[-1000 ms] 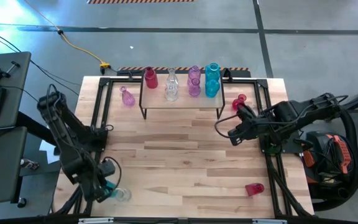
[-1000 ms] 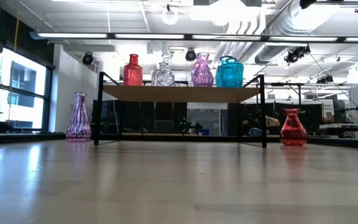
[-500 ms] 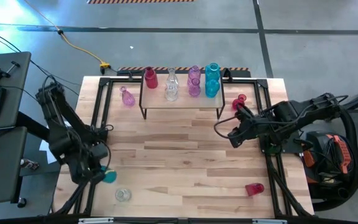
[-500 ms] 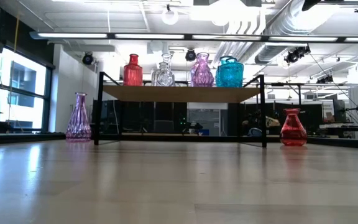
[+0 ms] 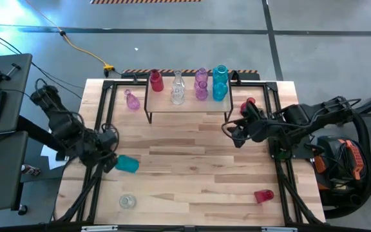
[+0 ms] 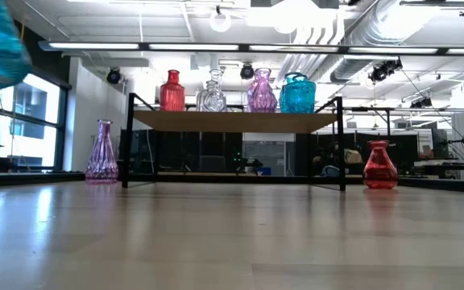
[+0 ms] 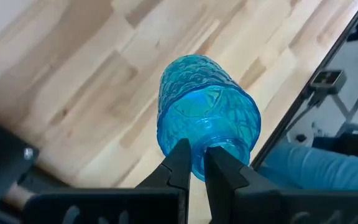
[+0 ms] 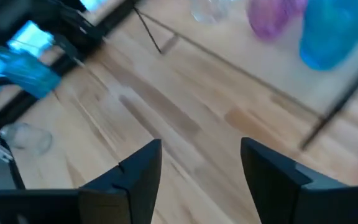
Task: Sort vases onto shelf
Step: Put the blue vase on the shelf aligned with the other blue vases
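Left wrist view: a teal vase (image 7: pixel 207 112) is clamped by the left fingers (image 7: pixel 194 163). Transport to the shelf (image 5: pixel 189 105) is required next. The right fingers (image 8: pixel 197 165) are held apart.

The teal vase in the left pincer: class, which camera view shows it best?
The left wrist view: the teal vase fills the picture, its rim clamped in the left pincer. The high view shows it small above the table's left side; the low view catches one corner; the right wrist view blurs it.

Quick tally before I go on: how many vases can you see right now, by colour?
Red translucent glass vases: 3
Clear glass vases: 2
Pink-purple glass vases: 3
Teal blue glass vases: 3, one of them gripped by the left hand
Total: 11
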Controlling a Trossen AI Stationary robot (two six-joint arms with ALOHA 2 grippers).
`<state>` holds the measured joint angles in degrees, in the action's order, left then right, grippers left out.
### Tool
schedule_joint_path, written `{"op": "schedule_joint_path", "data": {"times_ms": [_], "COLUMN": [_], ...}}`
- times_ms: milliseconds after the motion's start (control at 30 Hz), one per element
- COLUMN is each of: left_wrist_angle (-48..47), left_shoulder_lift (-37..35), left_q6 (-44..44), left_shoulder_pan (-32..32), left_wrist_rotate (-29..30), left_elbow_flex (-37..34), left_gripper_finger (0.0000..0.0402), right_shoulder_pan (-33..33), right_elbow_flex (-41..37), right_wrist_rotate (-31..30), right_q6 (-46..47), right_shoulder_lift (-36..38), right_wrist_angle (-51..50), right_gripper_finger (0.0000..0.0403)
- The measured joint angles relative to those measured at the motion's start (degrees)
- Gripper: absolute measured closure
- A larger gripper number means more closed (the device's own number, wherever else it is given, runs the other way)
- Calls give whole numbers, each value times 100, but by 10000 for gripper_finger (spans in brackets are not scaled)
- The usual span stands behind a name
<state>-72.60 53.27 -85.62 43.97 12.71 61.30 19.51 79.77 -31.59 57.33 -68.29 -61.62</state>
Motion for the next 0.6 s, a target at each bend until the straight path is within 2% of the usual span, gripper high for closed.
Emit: {"op": "schedule_joint_path", "data": {"times_ms": [333,433,600], "left_wrist_angle": [934,1285,1884], "left_shoulder_lift": [-6,-6,30], "left_q6": [1612,2011,2621], "left_shoulder_pan": [-1427,-1783,-2331], "left_wrist_rotate": [-9,-9,-11], "left_elbow_flex": [0,0,0], "left_gripper_finger": [387,387,387], "right_shoulder_pan": [-106,-231,-437], "right_elbow_flex": [0,0,0], "right_wrist_rotate": [-333,-194,456], "right_q6": [-2282,-2903,-3965], "right_shoulder_lift": [-52,-194,-642], "right_wrist_angle": [2321,2903,3657], "right_gripper_finger": [201,201,201]}}
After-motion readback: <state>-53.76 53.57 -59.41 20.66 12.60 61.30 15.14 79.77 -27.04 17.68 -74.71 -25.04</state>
